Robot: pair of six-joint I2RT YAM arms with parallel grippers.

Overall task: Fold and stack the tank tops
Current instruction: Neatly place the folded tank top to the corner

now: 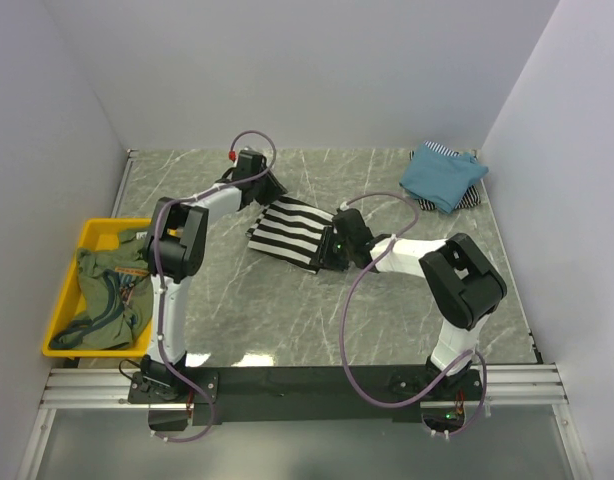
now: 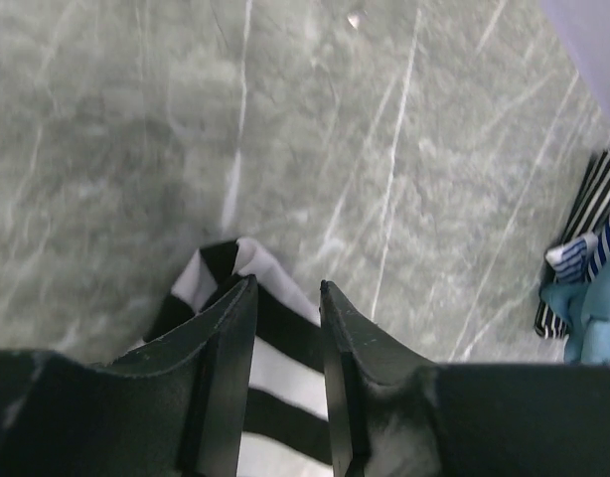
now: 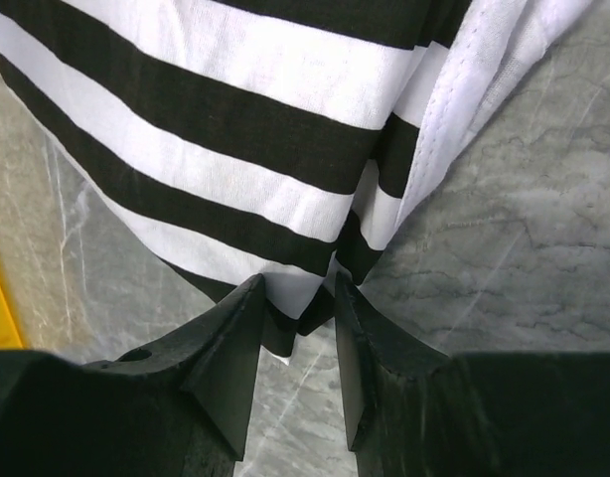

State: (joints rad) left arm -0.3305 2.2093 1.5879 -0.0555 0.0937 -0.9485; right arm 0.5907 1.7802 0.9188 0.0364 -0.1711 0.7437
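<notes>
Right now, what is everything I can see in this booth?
striped tank top: one, black and white, mid-table between both grippers
teal tank top: one, teal-blue, folded on the pile at the far right
pinstriped tank top: one, navy-white, under the teal one
olive tank top: one, olive-green, crumpled in the bin
bin: one, yellow, left edge
table: one, grey marbled
left gripper: one, black, part open at the striped top's far corner
right gripper: one, black, part open at its near corner

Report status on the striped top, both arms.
Left gripper and right gripper each part open at an edge of the black-and-white striped tank top. Top lies on the table. Nothing in the way.
</notes>
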